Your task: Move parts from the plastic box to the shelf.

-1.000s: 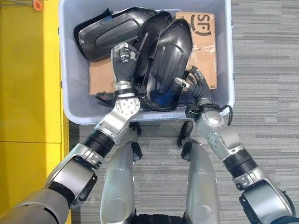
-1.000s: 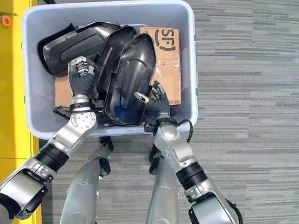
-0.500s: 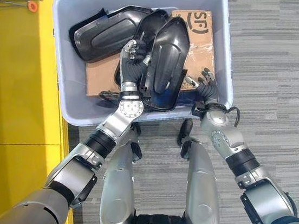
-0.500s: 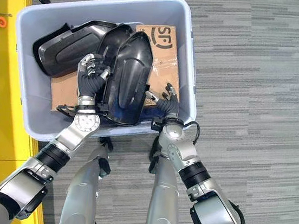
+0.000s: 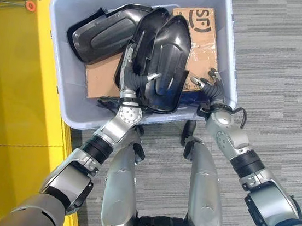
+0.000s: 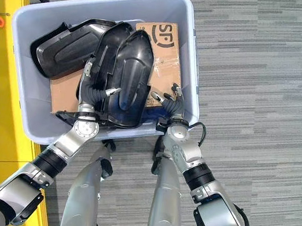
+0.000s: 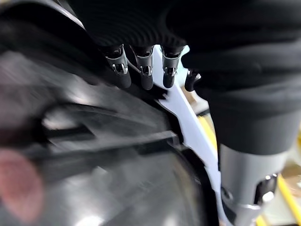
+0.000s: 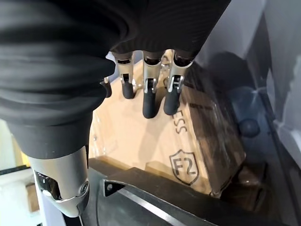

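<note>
Left hand (image 5: pixel 134 80) reaches around the black shell part (image 5: pixel 167 60) in the box (image 5: pixel 63 63); my right hand (image 5: pixel 212 87), fingers spread, hovers just beside it over cardboard (image 5: pixel 207 40).

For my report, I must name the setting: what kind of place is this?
Probably a workshop or test room indoors: grey striped carpet, a yellow shelf unit, and a plastic box of black moulded parts on cardboard.

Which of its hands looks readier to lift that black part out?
Probably the left hand: it already reaches around the upright black part. The right hand hovers open over the cardboard, beside it.
</note>
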Available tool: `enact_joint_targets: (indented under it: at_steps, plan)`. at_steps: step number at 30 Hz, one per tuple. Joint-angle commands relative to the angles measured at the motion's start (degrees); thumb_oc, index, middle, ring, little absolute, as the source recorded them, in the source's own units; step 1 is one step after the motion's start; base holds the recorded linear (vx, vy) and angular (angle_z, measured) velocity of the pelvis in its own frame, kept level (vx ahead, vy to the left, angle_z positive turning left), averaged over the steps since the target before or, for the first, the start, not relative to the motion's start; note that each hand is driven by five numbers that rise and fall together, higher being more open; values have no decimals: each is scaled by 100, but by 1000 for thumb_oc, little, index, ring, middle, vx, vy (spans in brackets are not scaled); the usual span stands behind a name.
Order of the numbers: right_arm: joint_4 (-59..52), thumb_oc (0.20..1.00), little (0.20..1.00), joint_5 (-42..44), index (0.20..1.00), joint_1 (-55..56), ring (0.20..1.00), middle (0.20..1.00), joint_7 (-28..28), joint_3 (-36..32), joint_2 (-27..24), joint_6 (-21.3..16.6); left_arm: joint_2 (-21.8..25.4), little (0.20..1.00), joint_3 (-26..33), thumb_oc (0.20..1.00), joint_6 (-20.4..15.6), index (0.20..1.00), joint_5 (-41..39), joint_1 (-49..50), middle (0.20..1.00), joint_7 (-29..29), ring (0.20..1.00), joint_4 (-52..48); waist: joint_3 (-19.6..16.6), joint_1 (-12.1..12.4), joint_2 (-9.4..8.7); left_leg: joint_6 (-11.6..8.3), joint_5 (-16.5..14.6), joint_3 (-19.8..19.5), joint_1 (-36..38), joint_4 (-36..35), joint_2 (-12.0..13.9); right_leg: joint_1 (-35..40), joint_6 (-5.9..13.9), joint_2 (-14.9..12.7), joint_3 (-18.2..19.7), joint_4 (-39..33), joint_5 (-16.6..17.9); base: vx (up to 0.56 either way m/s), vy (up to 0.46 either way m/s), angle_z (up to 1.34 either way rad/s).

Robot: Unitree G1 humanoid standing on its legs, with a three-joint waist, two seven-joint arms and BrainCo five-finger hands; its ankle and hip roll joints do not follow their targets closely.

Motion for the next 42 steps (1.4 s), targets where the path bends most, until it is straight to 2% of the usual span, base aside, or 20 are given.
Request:
enact_joint_targets:
  at_steps: [1, 8, 12, 19, 29, 32, 36, 42]
  plan:
    - [-380, 1000, 1000, -287, 1000, -36, 1000, 1000, 42, -57, -27, -131, 21, 1000, 8, 1000, 117, 1000, 205, -108, 1000, 274, 1000, -282, -180, 96, 57, -548, -1146, -59, 74, 863, 153, 180, 553, -139, -153, -980, 490, 0, 0, 0]
    - [-487, 1000, 1000, -173, 1000, -56, 1000, 1000, 76, 21, -21, -49, -46, 1000, -31, 1000, 622, 1000, -1, 118, 1000, 41, 1000, -133, -180, 176, 101, -539, -1127, -80, 26, 832, 133, 136, 578, -199, -227, -978, 512, -9, -5, 2]
    - [-500, 1000, 1000, -187, 1000, -58, 1000, 1000, 260, 96, 3, -144, -128, 1000, -81, 1000, 701, 1000, -22, 212, 1000, -219, 1000, -53, -180, 200, 112, -531, -1114, -67, -16, 831, 141, 103, 577, -210, -250, -983, 527, -16, -16, 3]
    - [-720, 1000, 1000, -476, 1000, -144, 1000, 1000, 425, 274, 46, -143, -250, 1000, -336, 1000, 563, 1000, 126, 222, 1000, -365, 1000, 53, -180, 190, 94, -535, -1082, -45, -96, 823, 167, 17, 584, -205, -253, -994, 564, 0, 0, 0]
    - [-806, 1000, 1000, -337, 1000, -328, 1000, 1000, 537, 462, 62, 149, -298, 1000, -602, 1000, 328, 1000, 386, -31, 1000, -689, 1000, 123, -180, 143, 108, -548, -1042, -4, -186, 825, 186, -84, 580, -201, -215, -1013, 607, -3, 1, 1]
    - [-772, 1000, 1000, -241, 1000, -401, 1000, 1000, 486, 546, 93, 126, -312, 1000, -735, 1000, 273, 1000, 610, -224, 1000, -675, 1000, 157, -180, 108, 81, -544, -1027, 21, -229, 829, 203, -124, 581, -185, -194, -1037, 641, 0, 0, 0]
    - [-746, 1000, 1000, -215, 1000, -443, 1000, 1000, 495, 557, 114, 140, -261, 1000, -883, 1000, 293, 1000, 976, -455, 1000, -688, 1000, 140, -180, 55, 49, -556, -1018, 34, -246, 832, 212, -131, 591, -169, -167, -1085, 680, 0, 0, 0]
    - [-595, 1000, 1000, -166, 1000, -555, 1000, 1000, 419, 593, 138, 221, -290, 1000, -1063, 1000, 380, 1000, 1040, -817, 1000, -448, 1000, 270, -180, -43, -1, -577, -998, 70, -267, 816, 243, -157, 606, -145, -112, -1177, 743, 0, 0, 0]
